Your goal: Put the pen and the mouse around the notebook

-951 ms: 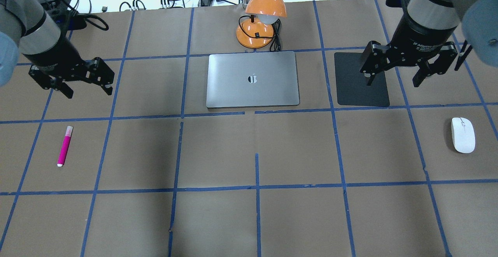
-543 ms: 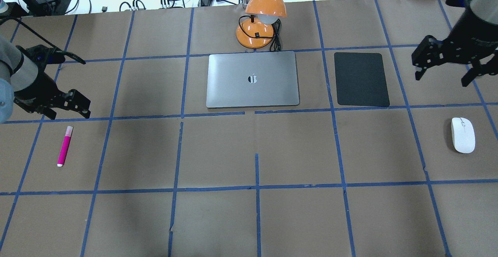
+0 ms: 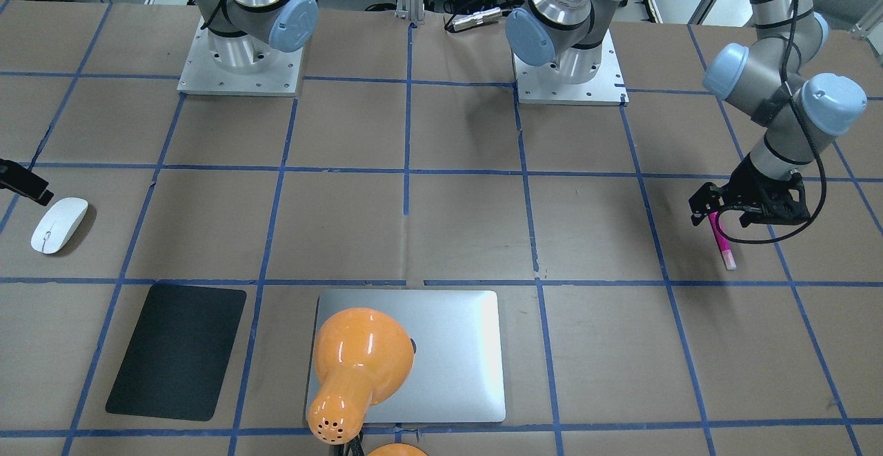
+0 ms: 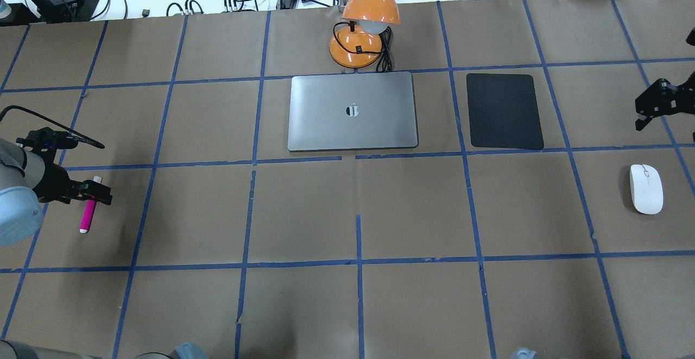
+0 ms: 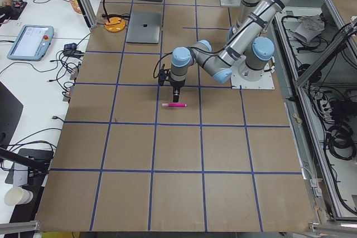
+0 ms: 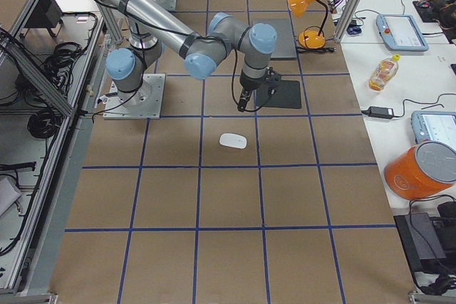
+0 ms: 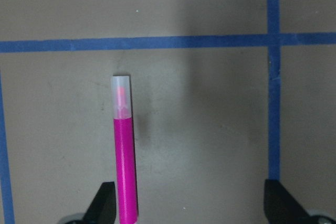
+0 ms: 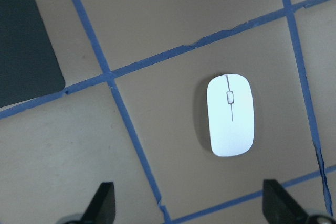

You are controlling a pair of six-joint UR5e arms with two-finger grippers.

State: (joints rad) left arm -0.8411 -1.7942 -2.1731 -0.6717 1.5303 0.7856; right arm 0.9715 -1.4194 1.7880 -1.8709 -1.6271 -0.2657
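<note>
Magenta pen [image 4: 87,219]: flat on the brown paper at the table's left, well apart from the notebook [image 4: 353,112].
Left gripper [image 7: 191,211]: spread wide, low over the pen (one finger just beside its barrel), holding nothing.
White mouse [image 8: 230,115]: far right, nearer the robot than the black mat [image 4: 505,111].
Right gripper [image 8: 189,208]: spread wide, raised, apart from the mouse, empty.

Robotics lab: tape-gridded table [image 4: 304,212], bolted arm bases [image 3: 234,73], teach pendants [image 6: 402,32].
</note>
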